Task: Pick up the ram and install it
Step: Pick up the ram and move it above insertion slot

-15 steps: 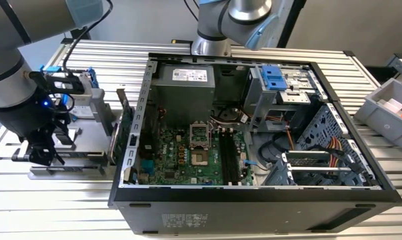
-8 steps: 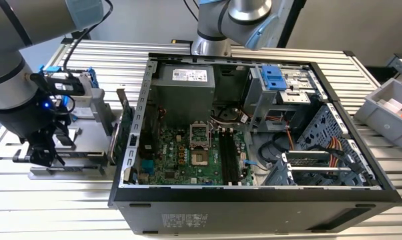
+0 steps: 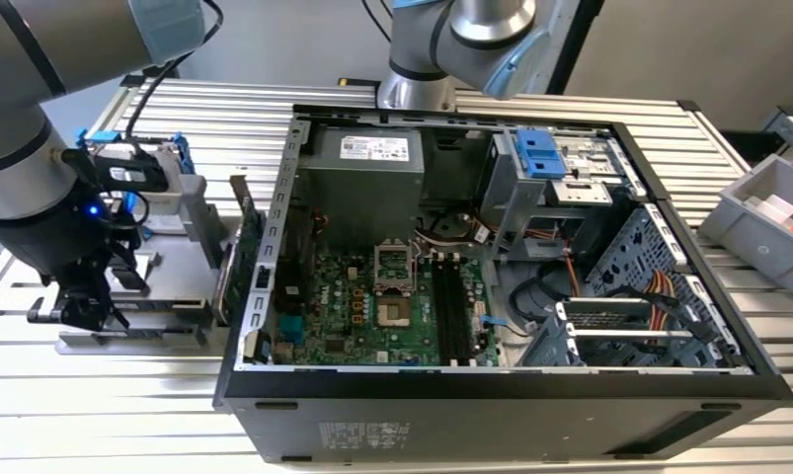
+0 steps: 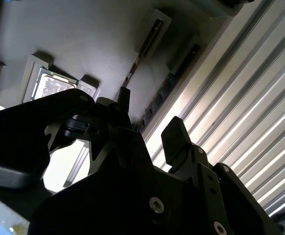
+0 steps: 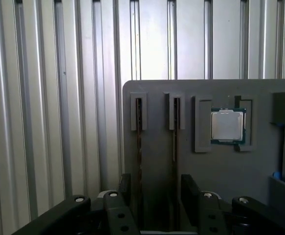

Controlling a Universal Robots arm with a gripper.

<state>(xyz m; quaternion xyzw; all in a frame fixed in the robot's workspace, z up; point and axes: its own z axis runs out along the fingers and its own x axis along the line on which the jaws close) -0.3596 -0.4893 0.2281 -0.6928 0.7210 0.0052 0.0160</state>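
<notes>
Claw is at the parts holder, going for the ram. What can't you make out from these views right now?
- First wrist view: two boards stand edge-on in the holder; their faces are hidden, so neither can be identified.
- First wrist view: the open claw covers their near ends; contact cannot be told.
- Exterior view: the motherboard memory-slot latches are too small to read.

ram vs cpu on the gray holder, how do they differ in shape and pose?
Shape: the ram is a long thin stick; the CPU is a square. Pose: the ram stands on edge in a slot; the CPU lies flat in a recess, metal lid up. Shared: both sit on the gray holder.
</notes>
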